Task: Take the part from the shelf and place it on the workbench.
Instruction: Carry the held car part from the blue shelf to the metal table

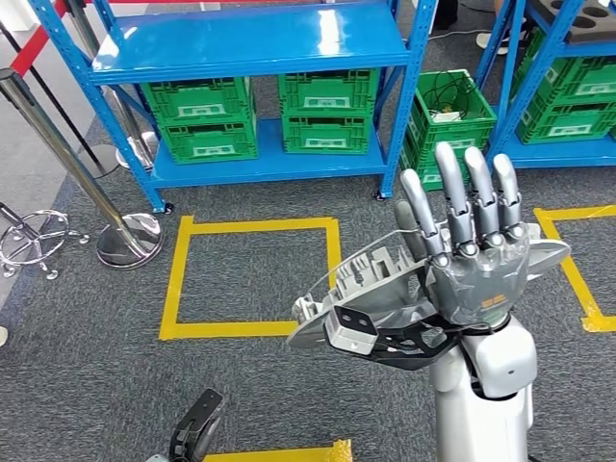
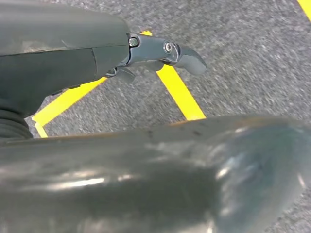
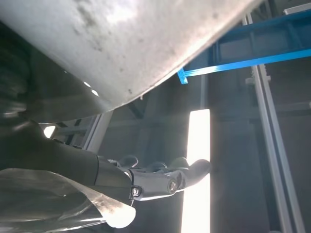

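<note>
A big blue shelf (image 1: 246,48) fills the top of the head view, with green crates (image 1: 207,117) under it. Lower right, the right hand (image 1: 472,255) holds the grey part (image 1: 363,289) up. At the bottom, the left hand (image 1: 197,428) is empty.

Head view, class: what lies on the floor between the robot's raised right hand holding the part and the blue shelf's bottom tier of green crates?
Grey carpet and the yellow tape square lie between the right hand gripping the part and the green crates.
</note>
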Robot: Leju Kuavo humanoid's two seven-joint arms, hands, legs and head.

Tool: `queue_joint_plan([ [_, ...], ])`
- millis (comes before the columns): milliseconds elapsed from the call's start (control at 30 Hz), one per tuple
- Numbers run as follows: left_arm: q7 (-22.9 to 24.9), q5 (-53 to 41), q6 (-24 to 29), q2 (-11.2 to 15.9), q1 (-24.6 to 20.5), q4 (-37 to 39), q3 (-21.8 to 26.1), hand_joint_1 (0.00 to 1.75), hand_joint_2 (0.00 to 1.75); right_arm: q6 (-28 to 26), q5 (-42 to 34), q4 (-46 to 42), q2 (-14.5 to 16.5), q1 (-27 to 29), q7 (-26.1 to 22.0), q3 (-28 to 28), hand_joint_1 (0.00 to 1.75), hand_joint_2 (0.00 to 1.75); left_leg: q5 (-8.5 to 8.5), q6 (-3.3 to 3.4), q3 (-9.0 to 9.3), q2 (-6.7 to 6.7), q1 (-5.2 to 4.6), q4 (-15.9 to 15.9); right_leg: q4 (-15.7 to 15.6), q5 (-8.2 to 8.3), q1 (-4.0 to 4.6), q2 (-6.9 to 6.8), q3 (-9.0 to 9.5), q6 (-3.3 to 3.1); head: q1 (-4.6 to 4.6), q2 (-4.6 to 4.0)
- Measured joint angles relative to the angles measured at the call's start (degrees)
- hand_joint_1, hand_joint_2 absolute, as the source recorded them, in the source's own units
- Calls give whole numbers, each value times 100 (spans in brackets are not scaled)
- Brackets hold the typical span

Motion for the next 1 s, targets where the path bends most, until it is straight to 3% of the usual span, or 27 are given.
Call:
queue_joint_plan([
  [67, -2, -17, 1, -2, -2, 0, 0, 0, 0, 0, 0, -10, -1, -4, -4, -10, 0, 175, 82, 18, -3, 16, 28, -87, 55, -76, 4, -1, -62, 57, 9, 0],
  [100, -3, -23, 1, -5, -10, 0, -1, 0, 0, 0, 0, -18, -1, -9, -8, -11, 0, 175, 126, 33, -13, 24, 45, -130, 217, -215, 4, 0, -139, 83, 18, 0],
  [200, -6, -42, -8, -25, -9, 1, -5, 0, 0, 0, 0, -28, -2, -11, -36, -19, 0, 175, 201, 56, -98, 35, 53, -150, 1183, -782, -20, 0, -509, 141, 35, 0],
  [233, -7, -56, -11, -30, 0, 1, -9, 0, 0, 0, 0, -27, -2, -8, -51, -22, 0, 175, 220, 51, -131, 38, 54, -144, 1397, -851, -28, -2, -572, 159, 34, 0],
  [267, -9, -71, -14, -34, 8, 2, -16, 0, 0, 0, 0, -27, -2, -6, -64, -26, 0, 175, 237, 43, -163, 40, 58, -134, 1425, -823, -37, -5, -543, 176, 33, 0],
  [300, -14, -86, -15, -38, 12, 2, -24, 0, 0, 0, 0, -27, -2, -6, -80, -27, 0, 175, 248, 34, -191, 41, 64, -117, 1227, -696, -48, -11, -400, 190, 34, 0],
  [367, -23, -116, -8, -45, 14, 2, -41, 0, 0, 0, 0, -26, -2, -9, -113, -28, 0, 175, 251, -1, -240, 37, 69, -64, 495, -418, -65, -23, 42, 210, 36, 0],
  [433, -25, -138, 12, -49, 13, 2, -54, 0, 0, 0, 0, -26, -1, -11, -162, -32, 0, 175, 258, -62, -303, 31, 55, 11, 32, -337, -63, -15, 304, 177, 36, 1],
  [533, -25, -146, 42, -50, 17, 2, -74, 0, 0, 0, 0, -25, 1, -3, -249, -56, 0, 175, 288, -158, -359, 28, 56, 50, -15, -315, -54, 1, 300, 69, 32, 1],
  [600, -25, -147, 50, -50, 17, 2, -81, 0, 0, 0, 0, -25, 5, -3, -288, -70, 0, 175, 116, -219, -442, 23, 69, 256, -26, -274, -72, -11, 289, 0, 18, 0],
  [700, -25, -147, 53, -52, 25, 2, -83, 0, 0, 2, 0, -20, 9, -3, -316, -87, 0, 175, -453, -286, -826, 21, 86, 1271, -29, -242, -75, -26, 255, -53, 0, 0],
  [733, -25, -147, 54, -52, 31, 2, -84, 0, 0, 2, 0, -16, 9, -2, -321, -92, 0, 175, -545, -291, -918, 21, 89, 1540, -28, -236, -73, -25, 243, -59, 0, 0],
  [767, -25, -147, 53, -52, 37, 2, -84, 0, 0, 2, 0, -13, 9, -2, -323, -97, 0, 175, -530, -287, -924, 20, 89, 1622, -27, -232, -72, -23, 237, -63, -1, 0],
  [800, -24, -148, 54, -52, 40, 2, -85, 0, 0, 2, 0, -10, 9, -2, -323, -102, 0, 175, -410, -273, -829, 20, 89, 1478, -26, -230, -71, -19, 240, -63, 0, 1],
  [900, -24, -149, 55, -47, 38, 2, -85, 0, 0, 1, 0, -9, 10, -3, -325, -112, 0, 175, 70, -189, -284, 3, 70, 444, -22, -229, -60, -9, 253, -46, 3, 1],
  [933, -24, -149, 55, -45, 37, 2, -85, 0, 0, 1, 0, -9, 11, -4, -325, -114, 0, 175, 124, -161, -185, -3, 58, 223, -19, -221, -53, -8, 237, -26, 2, 0],
  [1000, -24, -148, 56, -43, 35, 2, -85, 0, 0, 1, 0, -9, 11, -5, -326, -120, 0, 175, 108, -108, -162, -8, 40, 83, -28, -190, -41, -13, 193, 33, -2, 1],
])
